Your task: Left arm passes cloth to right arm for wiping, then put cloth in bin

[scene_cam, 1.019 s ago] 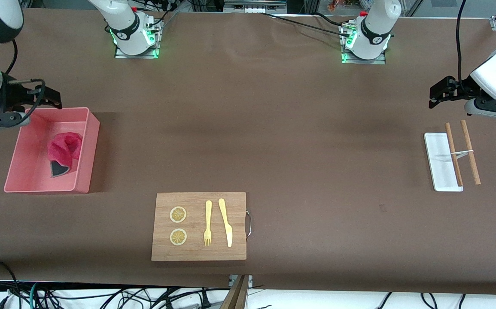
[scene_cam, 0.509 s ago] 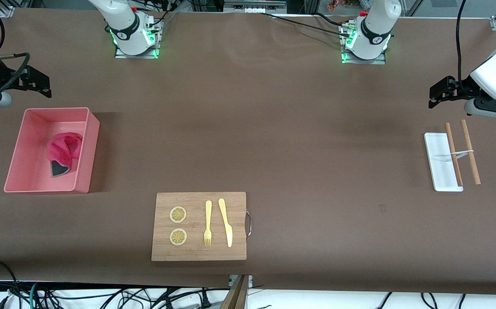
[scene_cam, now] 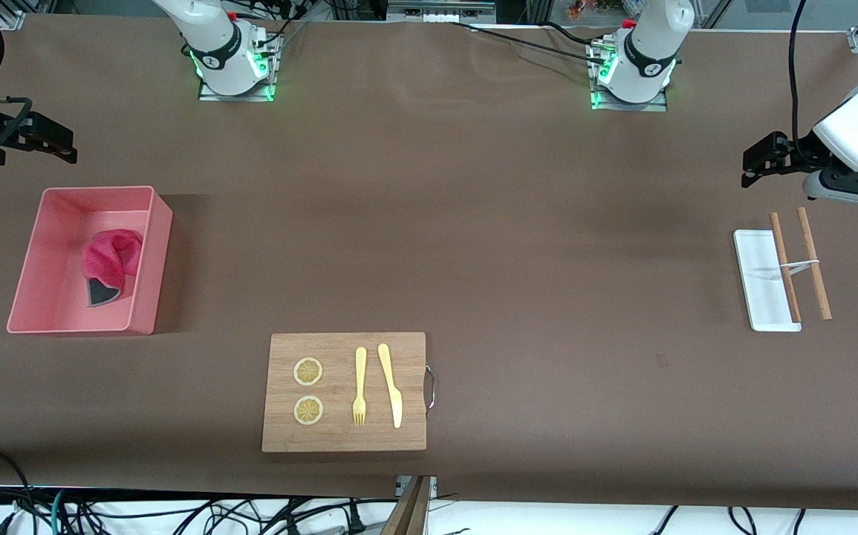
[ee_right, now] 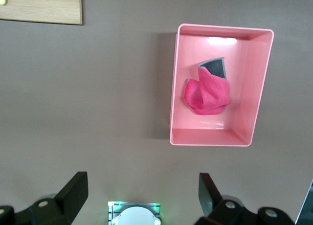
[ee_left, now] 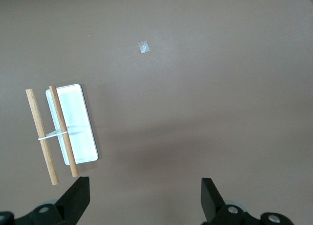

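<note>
The magenta-red cloth (scene_cam: 111,261) lies crumpled in the salmon-pink bin (scene_cam: 158,253), with a grey corner showing. The bin stands at the right arm's end of the table. The right wrist view looks down on the cloth (ee_right: 208,94) and the bin (ee_right: 210,137) from well above. My right gripper (scene_cam: 65,146) hangs open and empty over the table's edge beside the bin; its jaws (ee_right: 142,185) stand wide apart. My left gripper (scene_cam: 749,169) waits open and empty over the left arm's end of the table, its fingers (ee_left: 78,195) spread over bare tabletop.
A wooden board (scene_cam: 343,438) with two lemon slices, a fork and a knife lies near the front camera. A small white tray (scene_cam: 759,286) with two tied wooden sticks (scene_cam: 813,260) lies under the left gripper's area. A tiny clear scrap (ee_left: 143,47) lies on the table.
My right gripper has drawn away from over the bin's corner toward the table's end. The cloth stays in the bin. The left arm has not moved.
</note>
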Motion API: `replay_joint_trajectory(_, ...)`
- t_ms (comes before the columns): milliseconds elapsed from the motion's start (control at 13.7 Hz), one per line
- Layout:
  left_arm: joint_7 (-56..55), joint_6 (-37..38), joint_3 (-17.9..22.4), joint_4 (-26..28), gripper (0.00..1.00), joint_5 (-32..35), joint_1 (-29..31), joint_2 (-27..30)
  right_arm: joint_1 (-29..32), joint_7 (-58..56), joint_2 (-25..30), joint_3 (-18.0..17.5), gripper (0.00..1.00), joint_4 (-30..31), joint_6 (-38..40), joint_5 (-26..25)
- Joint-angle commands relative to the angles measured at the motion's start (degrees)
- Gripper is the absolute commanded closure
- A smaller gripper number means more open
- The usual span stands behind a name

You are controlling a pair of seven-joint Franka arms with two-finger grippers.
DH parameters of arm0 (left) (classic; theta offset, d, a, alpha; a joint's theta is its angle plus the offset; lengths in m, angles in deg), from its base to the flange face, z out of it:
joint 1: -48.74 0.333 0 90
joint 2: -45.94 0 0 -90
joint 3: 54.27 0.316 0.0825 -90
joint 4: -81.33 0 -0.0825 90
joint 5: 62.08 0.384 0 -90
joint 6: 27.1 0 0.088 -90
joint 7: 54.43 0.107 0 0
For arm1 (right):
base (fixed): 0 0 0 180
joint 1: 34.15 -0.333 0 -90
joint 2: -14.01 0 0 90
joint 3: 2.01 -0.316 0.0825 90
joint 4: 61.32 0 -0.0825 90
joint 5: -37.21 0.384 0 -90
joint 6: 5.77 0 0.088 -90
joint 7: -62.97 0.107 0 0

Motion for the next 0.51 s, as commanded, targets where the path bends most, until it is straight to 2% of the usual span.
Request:
replay_joint_trajectory(0, 1.2, 0.7, 0.1, -0.4, 0.00, -0.1, 0.4, 0.3, 0.4, 0.7, -0.2, 0.6, 0.00, -0.7, 1.1, 0.4)
replay_joint_trajectory(437, 0.9, 0.7, -0.3, -0.4, 0.00, -0.2, 0.3, 0.3, 0.4, 1.0, -0.3, 0.5, 0.00, -1.0, 0.9, 0.2)
